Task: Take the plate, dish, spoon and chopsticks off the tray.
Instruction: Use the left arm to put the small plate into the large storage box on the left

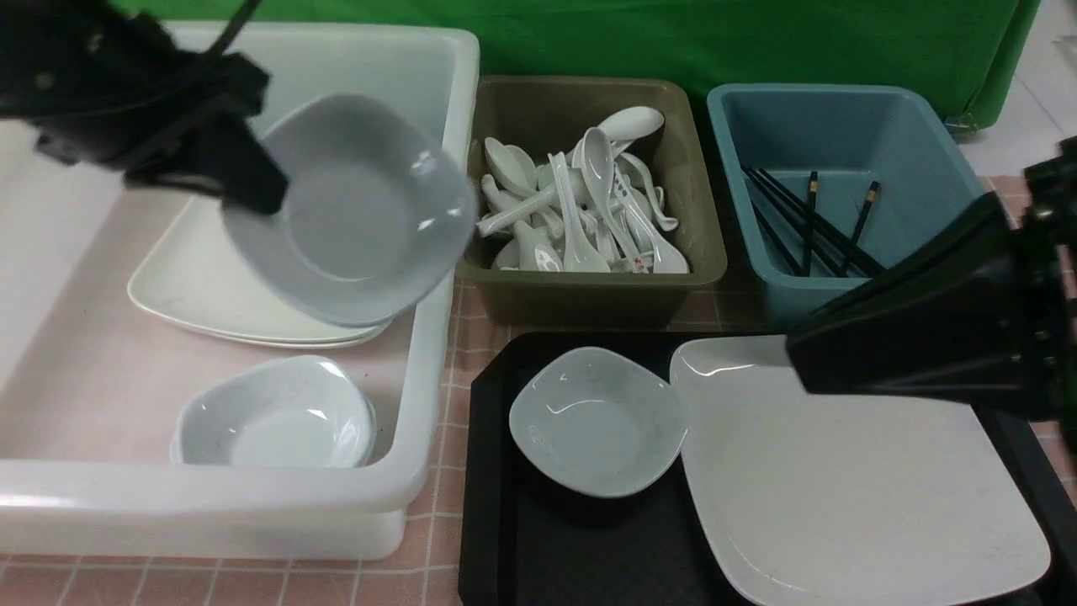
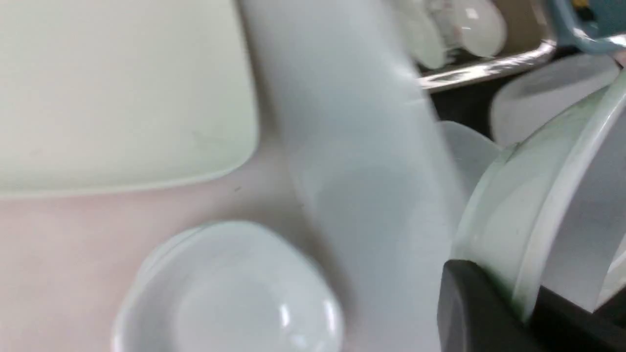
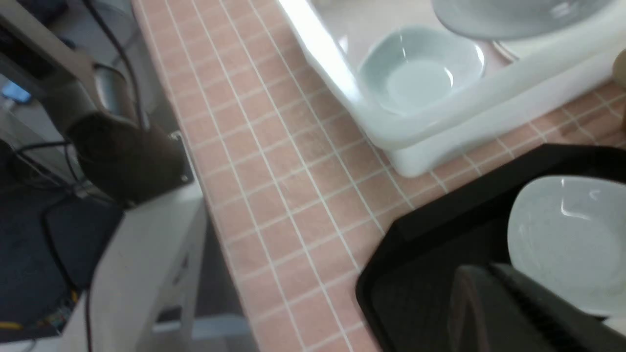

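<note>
My left gripper is shut on the rim of a small white dish and holds it tilted in the air above the white tub. The left wrist view shows the held dish clamped between the jaws. The black tray holds another small dish and the large square plate. My right gripper hovers over the plate's far edge, jaws together and empty; it also shows in the right wrist view. White spoons, one with red marks, lie in the olive tub. The chopsticks lie in the blue tub.
The white tub holds stacked square plates and stacked small dishes. The olive tub and blue tub stand behind the tray. A pink tiled tabletop runs to an edge beside the tub and tray.
</note>
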